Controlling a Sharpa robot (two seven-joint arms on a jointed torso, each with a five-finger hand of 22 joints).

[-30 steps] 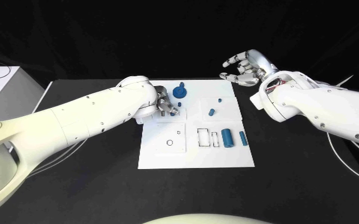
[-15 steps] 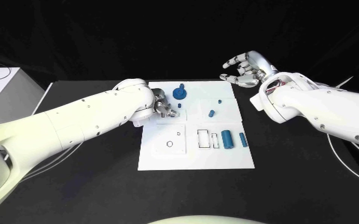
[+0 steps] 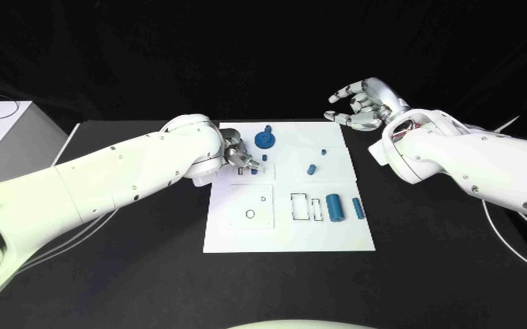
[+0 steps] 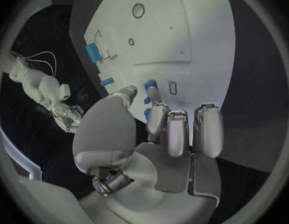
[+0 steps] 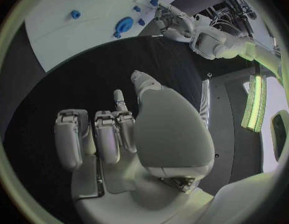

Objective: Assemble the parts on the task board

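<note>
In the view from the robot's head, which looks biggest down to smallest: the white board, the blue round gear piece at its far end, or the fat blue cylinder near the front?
1. The white task board, by far the largest.
2. The blue cylinder and the blue gear piece look much alike in size, so I would not rank one over the other.

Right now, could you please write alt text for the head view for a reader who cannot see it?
The robot's left hand reaches over the far left part of the white task board, fingers at a small blue part. Its right hand hovers empty, fingers apart, beyond the board's far right corner.
</note>
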